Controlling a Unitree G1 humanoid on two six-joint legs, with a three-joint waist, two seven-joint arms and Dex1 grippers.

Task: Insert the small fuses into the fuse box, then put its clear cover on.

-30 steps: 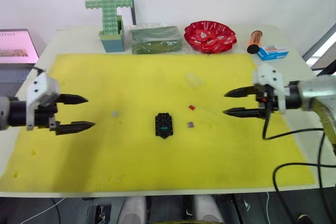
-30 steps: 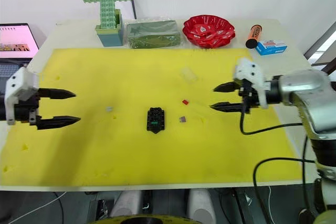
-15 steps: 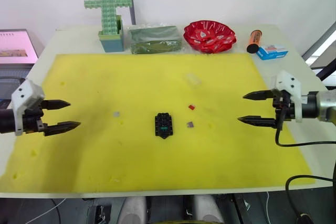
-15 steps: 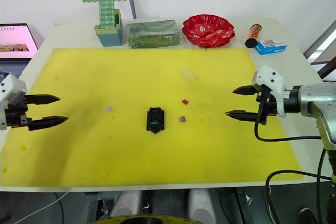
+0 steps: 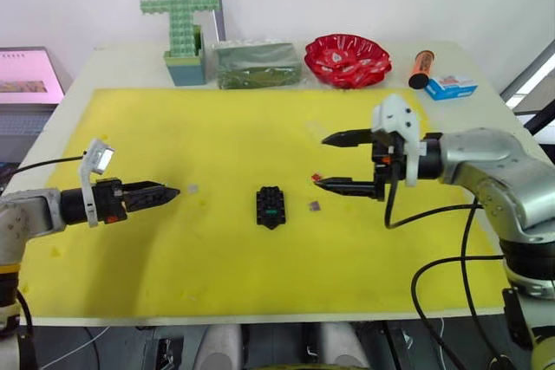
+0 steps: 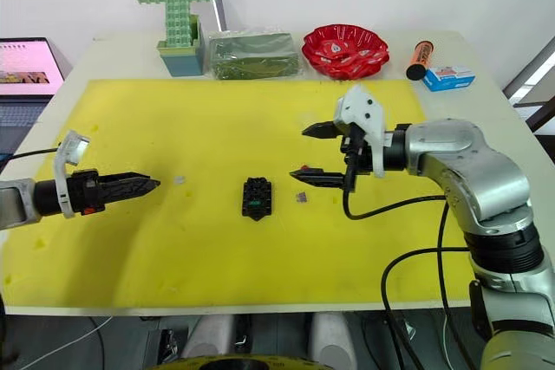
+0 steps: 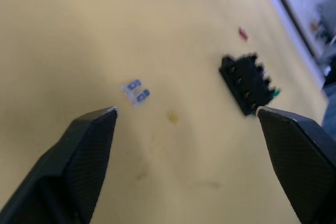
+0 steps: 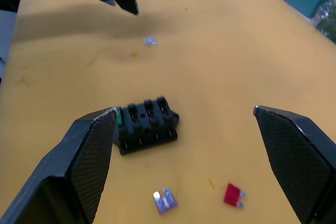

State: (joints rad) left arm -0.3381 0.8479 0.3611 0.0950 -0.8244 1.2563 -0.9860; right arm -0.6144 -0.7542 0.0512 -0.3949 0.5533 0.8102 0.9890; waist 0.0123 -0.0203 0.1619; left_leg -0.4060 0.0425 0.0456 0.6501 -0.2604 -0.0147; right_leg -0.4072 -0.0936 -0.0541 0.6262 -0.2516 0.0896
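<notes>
Both arms are out over the yellow mat [image 5: 217, 127] that covers the bench [image 5: 121, 62]. The black fuse box [image 5: 271, 206] sits near the middle of the mat, flat on it, with a green fuse [image 8: 119, 118] seated in a slot at one end. The other slots look open.

The right gripper [image 5: 334, 162] hovers just to the right of the box, fingers spread wide, one above the other, holding nothing. Right below its lower fingertip lies the red fuse [image 8: 231, 195] on the mat, and the purple-grey fuse [image 5: 314, 206] lies a little nearer the box, between the box and the gripper. Both loose, both apart from the box.

Over on the left, the left gripper [image 5: 165, 193] points toward the centre, low over the mat. From the head camera its fingers look close together, but the wrist view shows them spread, with nothing between them. Just ahead of its tips lies the grey fuse [image 7: 136, 91], flat on the mat, well to the left of the box.

The clear cover [image 5: 319, 133] rests on the mat beyond the red fuse, faint against the yellow.

Along the back edge: a green block cross [image 5: 180, 19] in a blue-green holder, a dark green packet [image 5: 257, 65], a red bowl [image 5: 347, 60], an orange tube [image 5: 421, 68] and a small blue box [image 5: 450, 87]. A laptop [image 5: 28, 80] stands at far left.
</notes>
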